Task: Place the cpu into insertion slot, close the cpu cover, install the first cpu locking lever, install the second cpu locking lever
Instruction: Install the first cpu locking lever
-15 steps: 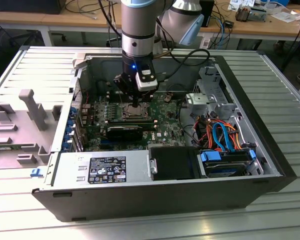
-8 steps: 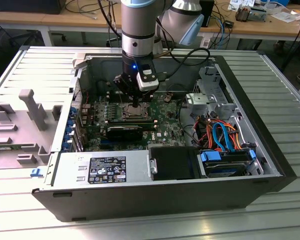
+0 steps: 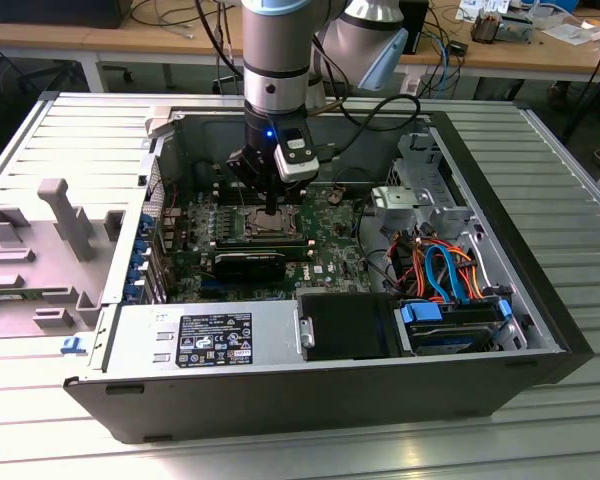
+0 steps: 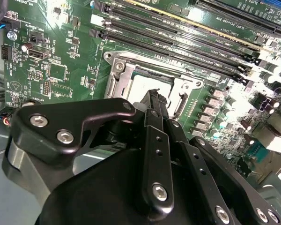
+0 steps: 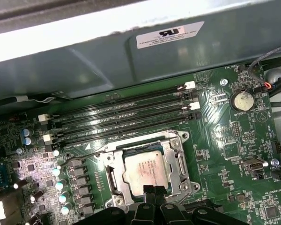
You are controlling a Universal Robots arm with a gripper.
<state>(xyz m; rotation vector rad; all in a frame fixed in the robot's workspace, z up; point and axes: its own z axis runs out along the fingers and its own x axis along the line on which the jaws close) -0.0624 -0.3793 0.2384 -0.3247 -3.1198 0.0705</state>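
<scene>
cpu (image 5: 144,169) in insertion slot (image 5: 113,180), cpu cover (image 5: 178,151) over it

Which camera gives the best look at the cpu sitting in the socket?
The first wrist view: the cpu lies nearly whole in view, framed by the cpu cover. In the second wrist view the gripper hides much of it. The exterior view shows it small beneath the gripper.

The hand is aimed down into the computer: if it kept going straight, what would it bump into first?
Most likely the cpu lying in the slot, framed by the cover. The hand hangs right above its middle; the gap left is hard to judge.
</scene>
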